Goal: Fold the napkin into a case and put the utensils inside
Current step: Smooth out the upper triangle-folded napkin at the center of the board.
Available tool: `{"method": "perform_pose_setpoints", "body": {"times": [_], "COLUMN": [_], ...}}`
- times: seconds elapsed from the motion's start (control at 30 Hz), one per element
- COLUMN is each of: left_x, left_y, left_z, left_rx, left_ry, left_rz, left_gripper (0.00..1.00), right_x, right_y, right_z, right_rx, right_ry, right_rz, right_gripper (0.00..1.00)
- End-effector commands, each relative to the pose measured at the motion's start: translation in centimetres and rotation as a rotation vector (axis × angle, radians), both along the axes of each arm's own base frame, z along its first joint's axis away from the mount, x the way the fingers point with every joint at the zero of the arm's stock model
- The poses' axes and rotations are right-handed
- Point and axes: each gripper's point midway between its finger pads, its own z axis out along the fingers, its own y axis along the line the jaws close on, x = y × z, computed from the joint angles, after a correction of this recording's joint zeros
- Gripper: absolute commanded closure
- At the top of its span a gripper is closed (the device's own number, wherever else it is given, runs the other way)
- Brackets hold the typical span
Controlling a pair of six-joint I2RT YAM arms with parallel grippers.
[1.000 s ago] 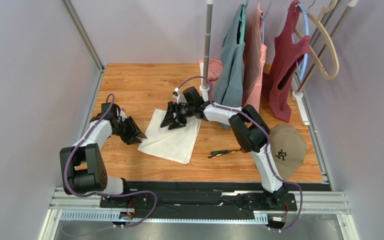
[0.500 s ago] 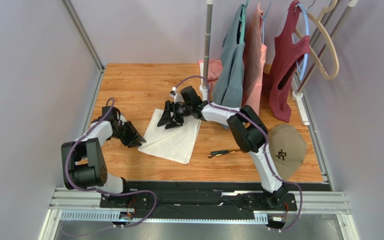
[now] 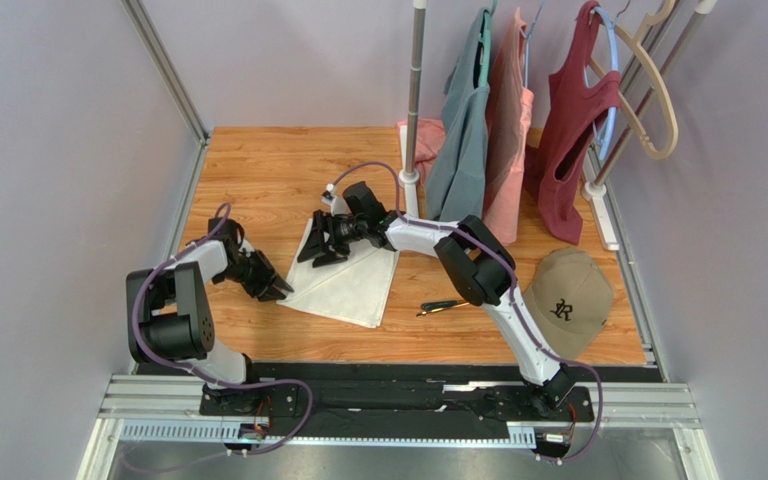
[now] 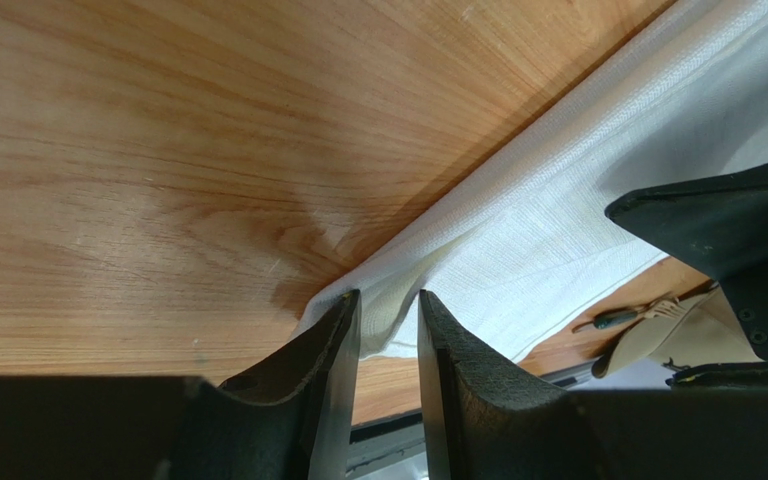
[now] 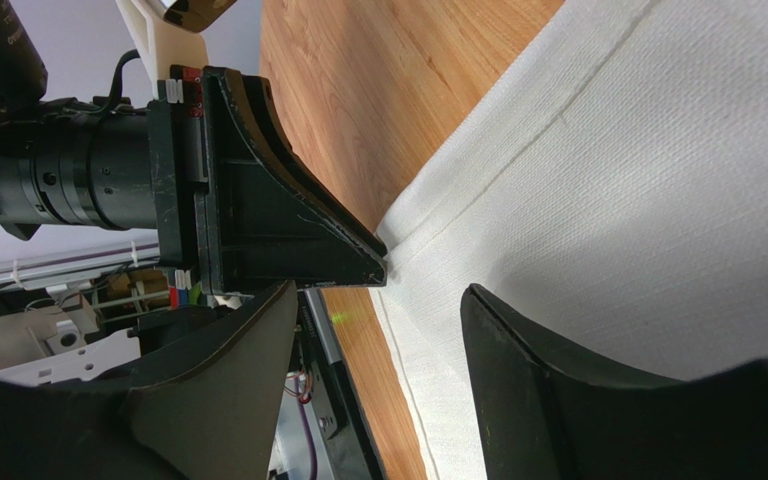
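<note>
Napkin (image 3: 343, 280) is laid flat on the wooden table (image 3: 268, 170). It is white woven cloth with a stitched hem, roughly square, set skewed to the table edge. No case fold is seen yet.

Its left corner is between the left gripper's open fingers, not yet pinched. The fingers (image 4: 333, 340) are still slightly apart with the hem loose between them, and the cloth appears slightly raised there. Right gripper (image 3: 316, 250) is held over the napkin's far-left edge, fingers spread wide, nothing between them.

Key relation: both tools are placed on the napkin's left side, so the fold is judged to be carried rightward, toward the utensils (image 3: 446, 304). These are found just off the napkin's near-right corner, not touching it. Their long axis runs left-right, dark handles toward the napkin, gold heads away. The right arm is judged the nearer one for them.

A tan cap (image 3: 570, 298) is seen further right of the napkin.
</note>
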Motion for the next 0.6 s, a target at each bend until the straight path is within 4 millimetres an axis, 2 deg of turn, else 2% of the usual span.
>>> {"method": "perform_pose_setpoints", "body": {"times": [0.0,0.1,0.33,0.47,0.53,0.57], "left_x": [-0.3,-0.6,0.6,0.9,0.9,1.0], "left_y": [1.4,1.5,1.9,1.4,1.2,1.0], "left_z": [-0.8,-0.5,3.3,4.5,4.4,4.5], "left_rx": [0.08,0.092,0.134,0.103,0.091,0.074], "left_ry": [0.001,-0.01,-0.159,-0.191,-0.181,-0.181], "left_rz": [0.017,0.019,0.029,-0.002,-0.009,-0.017], "left_gripper": [0.63,0.64,0.71,0.79,0.83,0.88], "right_x": [0.6,0.4,0.9,1.3,1.5,1.6], "right_y": [1.7,2.0,2.3,2.2,2.0,2.0], "right_z": [2.2,1.9,1.1,0.4,0.2,0.1], "right_rx": [0.093,0.094,0.095,0.082,0.079,0.079], "right_ry": [-0.026,-0.03,-0.011,0.006,0.007,0.008], "right_rz": [0.022,0.026,0.015,-0.002,-0.008,-0.012], "right_gripper": [0.35,0.35,0.35,0.35,0.35,0.35]}}
